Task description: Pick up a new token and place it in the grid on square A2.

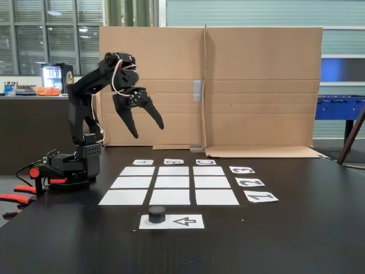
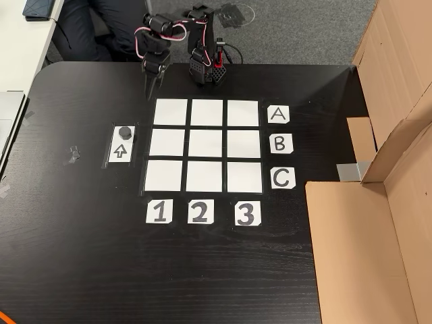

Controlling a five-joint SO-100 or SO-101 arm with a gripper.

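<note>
The token (image 1: 157,213) (image 2: 125,133), a small black puck, sits on one end of a white sheet printed with an arrow (image 1: 185,221) (image 2: 120,151), just outside the grid beside column 1. The grid (image 1: 173,196) (image 2: 205,176) is nine blank white squares with labels A B C and 1 2 3. Square A2 (image 1: 132,182) (image 2: 206,112) is bare. My gripper (image 1: 148,131) (image 2: 152,88) hangs open and empty in the air, fingers pointing down, above the table between the arm base and the grid's A1 corner, well away from the token.
The arm base (image 1: 74,168) (image 2: 206,67) is clamped at the table edge by row A. A cardboard wall (image 1: 228,85) (image 2: 378,236) stands along the column 3 side. A scrap of tape (image 2: 73,154) lies beyond the arrow sheet. Someone's legs (image 2: 101,23) are behind the table.
</note>
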